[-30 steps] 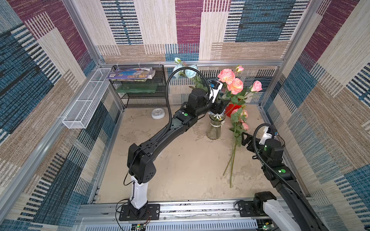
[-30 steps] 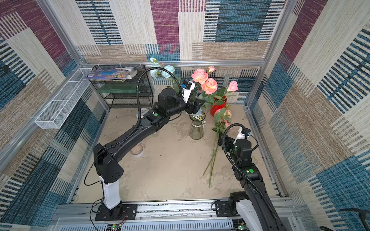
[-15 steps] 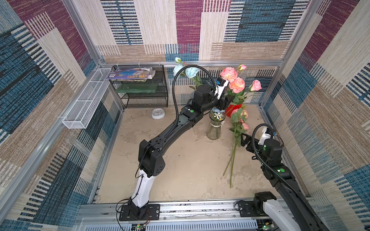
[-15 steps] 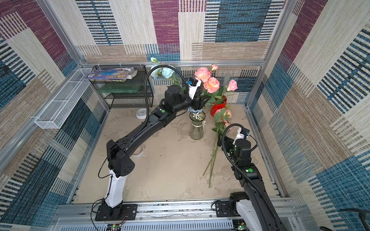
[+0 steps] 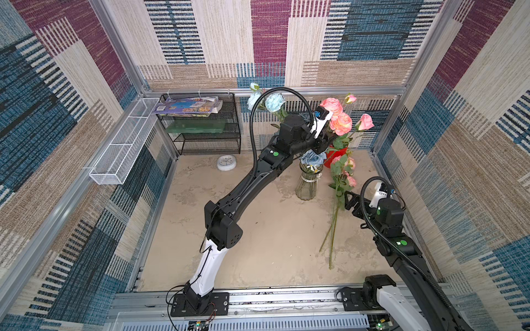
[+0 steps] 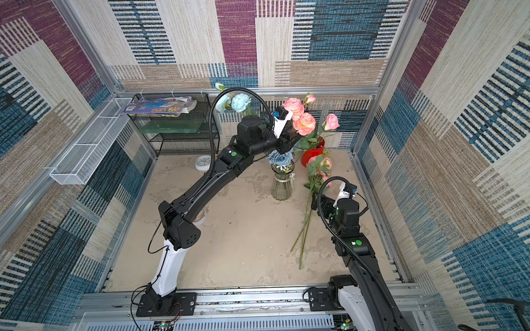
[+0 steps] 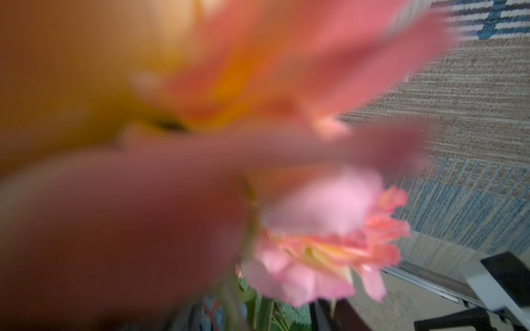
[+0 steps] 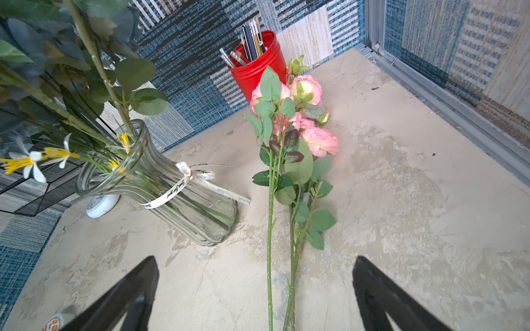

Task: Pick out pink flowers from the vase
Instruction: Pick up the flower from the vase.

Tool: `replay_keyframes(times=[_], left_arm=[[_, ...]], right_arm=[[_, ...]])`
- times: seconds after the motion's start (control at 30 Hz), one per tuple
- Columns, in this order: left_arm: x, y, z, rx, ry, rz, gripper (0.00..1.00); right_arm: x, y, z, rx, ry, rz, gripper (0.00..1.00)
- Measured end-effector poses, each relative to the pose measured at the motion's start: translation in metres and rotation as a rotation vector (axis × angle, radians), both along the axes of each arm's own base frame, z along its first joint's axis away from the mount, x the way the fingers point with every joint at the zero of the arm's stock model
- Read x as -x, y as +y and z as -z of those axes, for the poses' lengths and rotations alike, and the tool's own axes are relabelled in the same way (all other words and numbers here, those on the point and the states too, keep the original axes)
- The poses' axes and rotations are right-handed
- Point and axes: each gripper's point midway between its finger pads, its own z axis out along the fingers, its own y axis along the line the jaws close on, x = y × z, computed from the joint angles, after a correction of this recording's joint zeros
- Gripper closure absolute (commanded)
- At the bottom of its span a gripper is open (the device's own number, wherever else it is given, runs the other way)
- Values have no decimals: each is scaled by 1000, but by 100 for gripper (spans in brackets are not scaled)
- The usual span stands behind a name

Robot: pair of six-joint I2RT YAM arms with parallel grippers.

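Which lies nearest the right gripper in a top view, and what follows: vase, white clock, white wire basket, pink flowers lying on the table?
1. pink flowers on the table, beside the right gripper
2. vase, further to its left
3. white clock, near the back wall
4. white wire basket, on the left wall

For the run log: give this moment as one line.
left gripper: among pink roses above glass vase, grip unclear | right gripper: open, above table | pink stems: lying beside vase
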Motion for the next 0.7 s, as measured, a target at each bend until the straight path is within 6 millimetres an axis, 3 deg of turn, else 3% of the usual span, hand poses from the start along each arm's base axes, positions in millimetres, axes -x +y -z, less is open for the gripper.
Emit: replay_keyframes(times=[0.1, 0.23, 0.53, 0.7], left_arm=[[2, 0, -1, -6, -1, 6, 76], [3, 1, -6, -1, -12, 7, 84], [13, 4, -29, 32, -45, 35, 87], [25, 10, -55, 69, -77, 56, 86]], right_arm=[[-1, 2, 3, -4, 12, -10, 0], [-1, 2, 2, -5, 11, -11, 0], [0, 1, 0, -6, 2, -9, 0], [-2, 2, -7, -9, -12, -13, 0]])
